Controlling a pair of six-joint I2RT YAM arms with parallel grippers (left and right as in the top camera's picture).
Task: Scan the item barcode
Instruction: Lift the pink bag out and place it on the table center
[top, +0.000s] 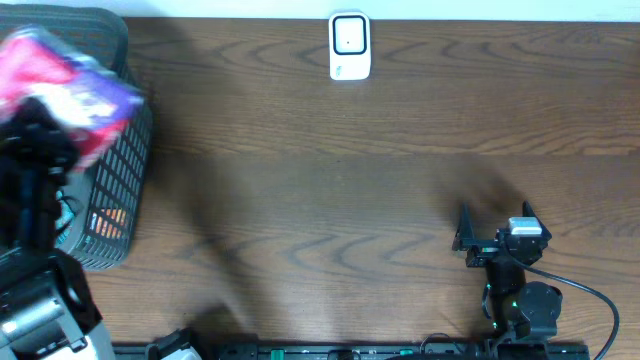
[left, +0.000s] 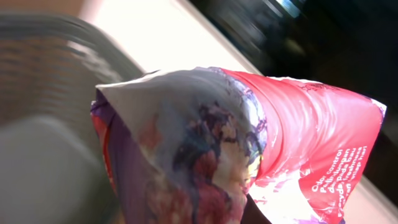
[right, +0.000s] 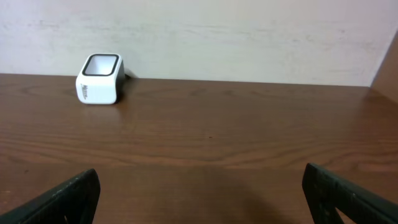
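The left gripper (top: 42, 118) was clenched on the packet (top: 62, 80), which it held raised over the basket (top: 115, 200) at the table's (top: 320, 180) far left corner. In the left wrist view the packet (left: 261, 143) filled most of the frame and hid the fingers. Its wrapper was pink, purple and white. White print ran at a slant across the pink face, too tilted and blurred to read with confidence. No barcode could be made out on the visible faces. The basket (left: 37, 74) appeared behind it only as a blurred dark lattice. In the overhead view the packet was also motion-blurred, and the left arm covered part of the basket's interior.

The right gripper (top: 493, 225) rested low near the table's front right, with jaws spread wide and nothing between them. Its wrist view cut off both fingers (right: 62, 199) at the lower frame edge.

The scanner (top: 349, 45) stood at the far edge, centre, well apart from both grippers. A small grey marking on its front (right: 99, 79) was illegible.
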